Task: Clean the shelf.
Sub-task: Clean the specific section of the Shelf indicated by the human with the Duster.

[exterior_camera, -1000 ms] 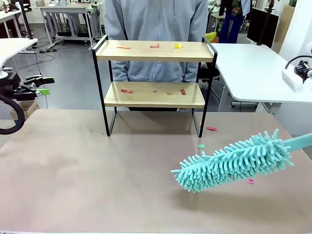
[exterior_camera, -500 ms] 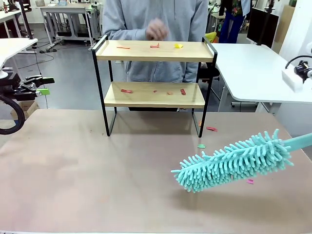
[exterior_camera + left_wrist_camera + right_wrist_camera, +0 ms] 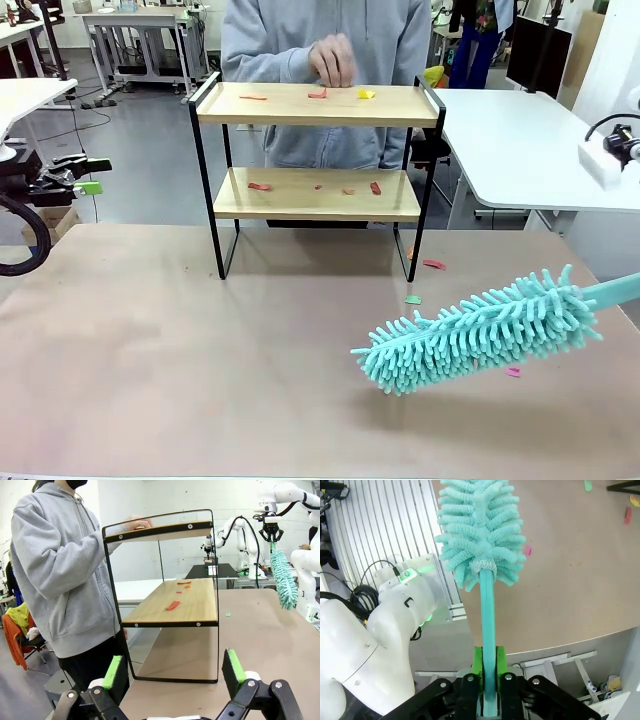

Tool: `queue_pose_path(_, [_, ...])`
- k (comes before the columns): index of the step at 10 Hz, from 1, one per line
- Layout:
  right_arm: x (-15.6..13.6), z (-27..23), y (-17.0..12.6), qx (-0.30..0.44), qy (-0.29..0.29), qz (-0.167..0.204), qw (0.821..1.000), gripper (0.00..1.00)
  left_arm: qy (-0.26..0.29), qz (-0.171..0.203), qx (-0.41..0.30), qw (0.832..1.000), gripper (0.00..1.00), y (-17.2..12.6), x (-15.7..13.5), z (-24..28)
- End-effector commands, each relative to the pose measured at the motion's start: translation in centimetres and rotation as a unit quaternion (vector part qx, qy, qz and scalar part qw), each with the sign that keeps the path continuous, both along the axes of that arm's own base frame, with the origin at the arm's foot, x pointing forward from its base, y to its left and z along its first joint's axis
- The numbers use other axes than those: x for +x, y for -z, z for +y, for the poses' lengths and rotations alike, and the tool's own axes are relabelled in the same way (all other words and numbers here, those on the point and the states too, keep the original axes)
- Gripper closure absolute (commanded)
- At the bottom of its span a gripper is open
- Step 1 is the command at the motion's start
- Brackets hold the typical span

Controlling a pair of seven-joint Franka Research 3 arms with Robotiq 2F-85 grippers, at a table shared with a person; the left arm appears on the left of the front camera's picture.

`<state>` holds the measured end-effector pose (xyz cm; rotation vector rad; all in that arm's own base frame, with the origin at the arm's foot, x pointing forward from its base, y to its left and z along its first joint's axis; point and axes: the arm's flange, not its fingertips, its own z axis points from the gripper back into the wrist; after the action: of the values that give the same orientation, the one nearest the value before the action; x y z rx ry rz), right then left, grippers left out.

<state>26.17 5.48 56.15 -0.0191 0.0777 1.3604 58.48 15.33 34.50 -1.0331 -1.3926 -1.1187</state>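
From the front we look across the desk (image 3: 150,350) at the shelf (image 3: 300,105), with the person (image 3: 320,30) behind it. Our left wrist camera sits low and close at the shelf's end, facing along its boards. Our right wrist camera looks along the duster (image 3: 470,335) onto the desk. All three views share the duster.

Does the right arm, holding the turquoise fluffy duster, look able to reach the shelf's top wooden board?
Likely yes, but not freely: no obstacle stands on the table between the turquoise fluffy duster and the small two-tier wooden shelf, yet the person's hand is over the top board.
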Motion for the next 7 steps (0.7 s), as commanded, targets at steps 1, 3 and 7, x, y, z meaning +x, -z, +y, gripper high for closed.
queue_pose_path(1, [0.14, -0.06, -0.22, 0.004, 0.003, -0.006, 1.000, 0.87, -0.002, -0.006, 0.002, 1.000, 0.00, -0.26, -0.12, -0.11])
queue_pose_path(3, [0.14, -0.06, -0.22, 0.004, 0.003, -0.006, 1.000, 0.87, -0.002, -0.006, 0.002, 1.000, 0.00, -0.26, -0.12, -0.11])
queue_pose_path(7, [0.14, -0.06, -0.22, 0.004, 0.003, -0.006, 1.000, 0.87, -0.002, -0.006, 0.002, 1.000, 0.00, -0.26, -0.12, -0.11])
